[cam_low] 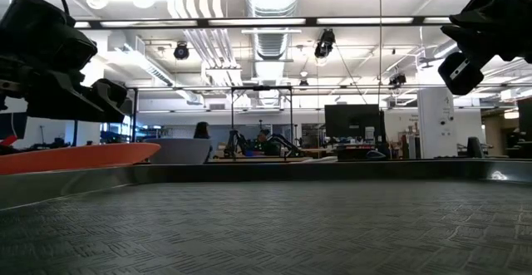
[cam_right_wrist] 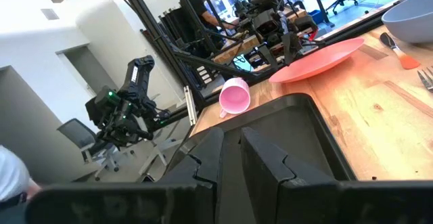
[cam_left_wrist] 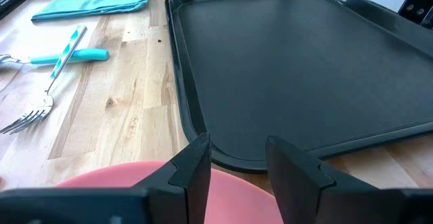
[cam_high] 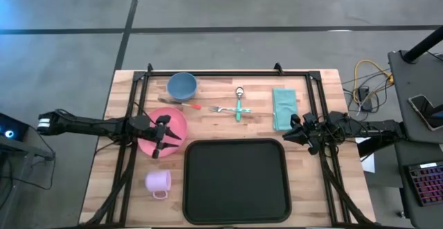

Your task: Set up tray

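Observation:
The black tray [cam_high: 235, 180] lies flat on the wooden table at the near middle and fills the floor of the low view [cam_low: 266, 225]. Left of it a pink plate [cam_high: 149, 140] rests on the table. My left gripper [cam_high: 164, 138] hovers open over the plate's tray-side edge [cam_left_wrist: 230, 190], pointing at the tray [cam_left_wrist: 291, 61], with nothing between its fingers. My right gripper [cam_high: 291, 136] is shut and empty. It hangs level above the table off the tray's far right corner [cam_right_wrist: 298, 109].
A pink cup [cam_high: 158, 182] lies left of the tray. Along the far side are a blue bowl [cam_high: 182, 86], an orange-handled knife [cam_high: 185, 105], a fork [cam_high: 220, 108], a teal-handled spoon [cam_high: 239, 104] and a folded teal napkin [cam_high: 283, 108]. A black frame [cam_high: 228, 72] borders the table.

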Controlling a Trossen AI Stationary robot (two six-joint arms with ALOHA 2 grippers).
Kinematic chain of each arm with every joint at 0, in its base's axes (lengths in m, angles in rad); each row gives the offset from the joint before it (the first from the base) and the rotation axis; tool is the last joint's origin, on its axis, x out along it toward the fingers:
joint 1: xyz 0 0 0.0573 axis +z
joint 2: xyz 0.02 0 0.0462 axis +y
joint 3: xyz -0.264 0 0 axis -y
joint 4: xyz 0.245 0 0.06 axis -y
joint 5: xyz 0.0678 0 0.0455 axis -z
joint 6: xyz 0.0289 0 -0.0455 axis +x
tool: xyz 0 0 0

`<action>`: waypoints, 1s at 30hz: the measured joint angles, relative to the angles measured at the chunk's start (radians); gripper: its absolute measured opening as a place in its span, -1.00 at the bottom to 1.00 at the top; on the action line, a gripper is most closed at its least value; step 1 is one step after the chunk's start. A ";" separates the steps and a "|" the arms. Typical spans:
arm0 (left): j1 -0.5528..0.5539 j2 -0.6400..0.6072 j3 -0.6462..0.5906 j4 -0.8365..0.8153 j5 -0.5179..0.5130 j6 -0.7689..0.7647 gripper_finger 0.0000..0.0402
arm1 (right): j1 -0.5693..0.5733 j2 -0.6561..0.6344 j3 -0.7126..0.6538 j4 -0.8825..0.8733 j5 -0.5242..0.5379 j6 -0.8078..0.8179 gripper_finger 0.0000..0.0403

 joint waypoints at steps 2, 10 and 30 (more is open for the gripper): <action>0.000 0.000 0.000 0.000 0.000 0.000 -0.39 | 0.000 0.000 0.000 0.000 0.000 0.000 -0.79; 0.000 0.000 0.000 0.000 0.000 0.000 -0.39 | 0.000 0.000 0.000 0.000 0.000 0.000 -0.79; 0.001 -0.002 0.000 0.058 -0.110 0.055 -0.39 | 0.000 0.000 0.000 0.000 0.000 0.000 -0.79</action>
